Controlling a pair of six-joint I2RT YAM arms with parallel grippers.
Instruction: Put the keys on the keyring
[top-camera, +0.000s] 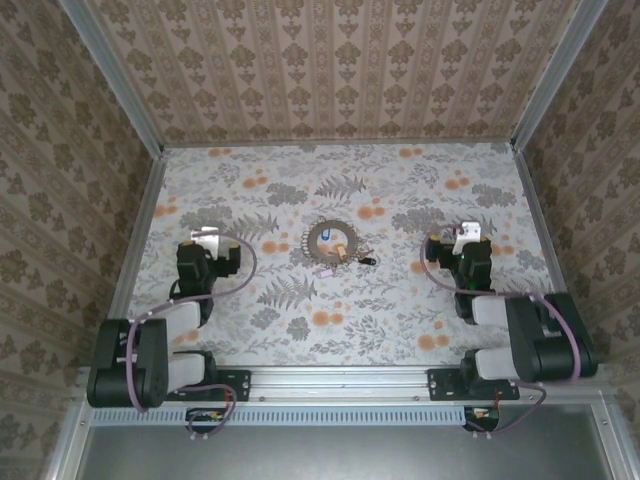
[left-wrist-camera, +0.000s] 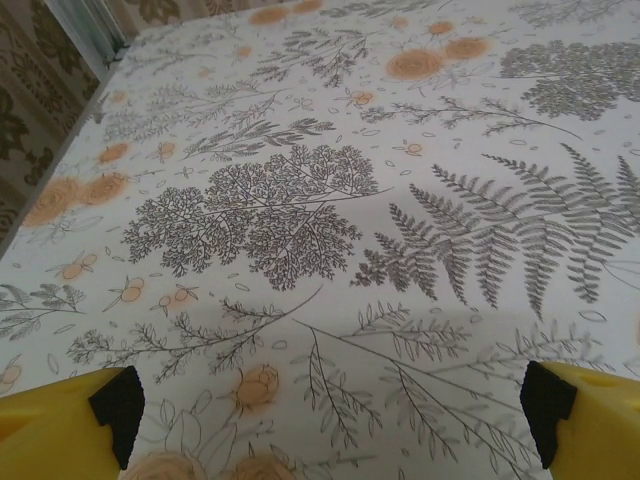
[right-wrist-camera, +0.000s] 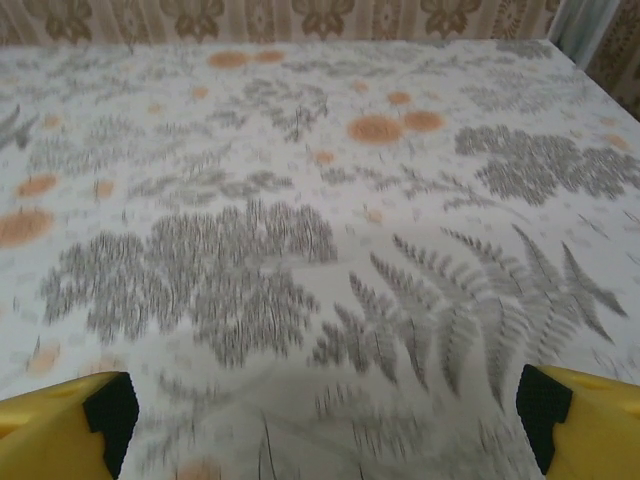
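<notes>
Item: keyring (top-camera: 330, 240) centre, keys (top-camera: 352, 257) at its four o'clock; left gripper (top-camera: 207, 236), right gripper (top-camera: 468, 233) gaped wide, empty. We feared the flat keys skidding when pinched.

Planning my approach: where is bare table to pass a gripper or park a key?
Bare table between left gripper and keyring, between keys and right gripper, and along the back wall. Crowded at centre: keys clustered at the keyring's near-right edge.
</notes>
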